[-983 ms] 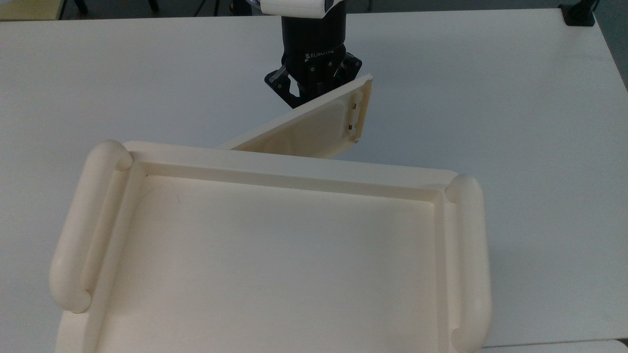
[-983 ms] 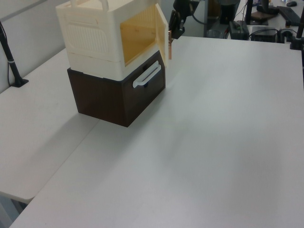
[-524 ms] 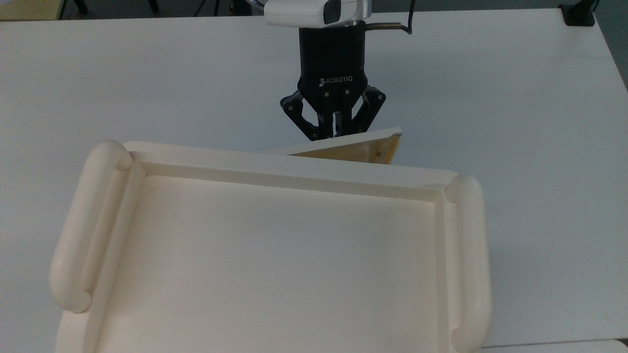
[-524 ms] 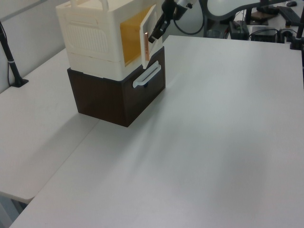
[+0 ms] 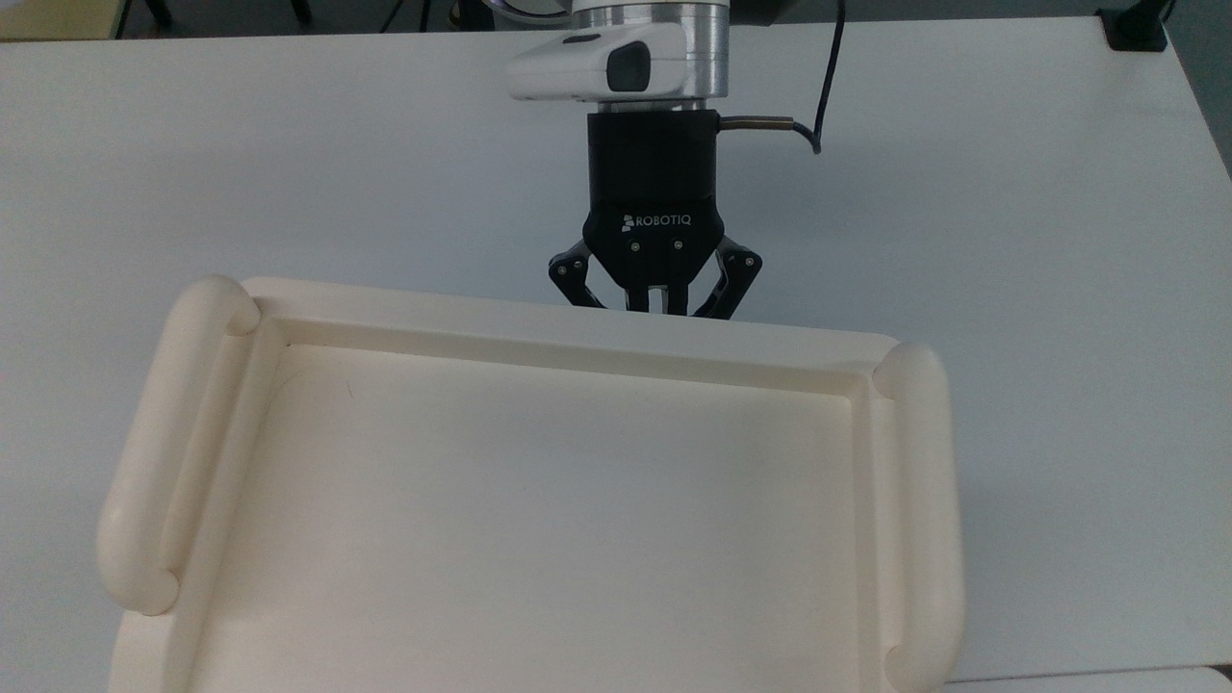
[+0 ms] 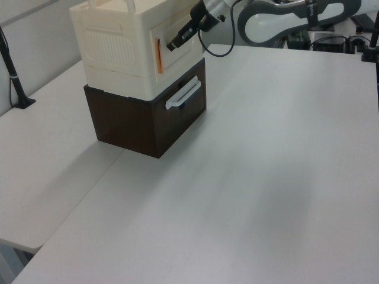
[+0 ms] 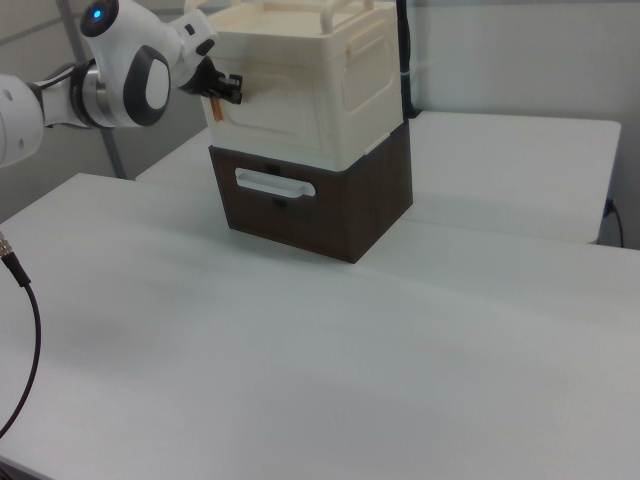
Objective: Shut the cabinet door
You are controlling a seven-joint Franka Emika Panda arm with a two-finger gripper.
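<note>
White tabletop [image 6: 266, 177] runs under everything, with desks and cables at the far edge in the left view. On it stands a dark brown drawer unit [image 6: 142, 124] with a pale bar pull, and on that sits the cabinet [image 6: 118, 47], cream plastic with a recessed top and rounded rails. The cabinet door [image 6: 172, 44] lies against the cabinet's front face in the left view, looking flush or very nearly so, its orange-brown handle fixings [image 6: 158, 56] near the door's edge on the left view's left. The gripper [image 5: 657, 310] sits right at the door, fingers drawn narrow and close together, holding nothing, their tips hidden behind the cabinet's top rim in the top view. In the right view the gripper [image 7: 225, 90] meets the cabinet's front at about mid-height, toward its left side. By my judgement the closing push is at its end: what remains is a short firm press to seat the door fully, then a straight retreat away from the front without catching the handle.
</note>
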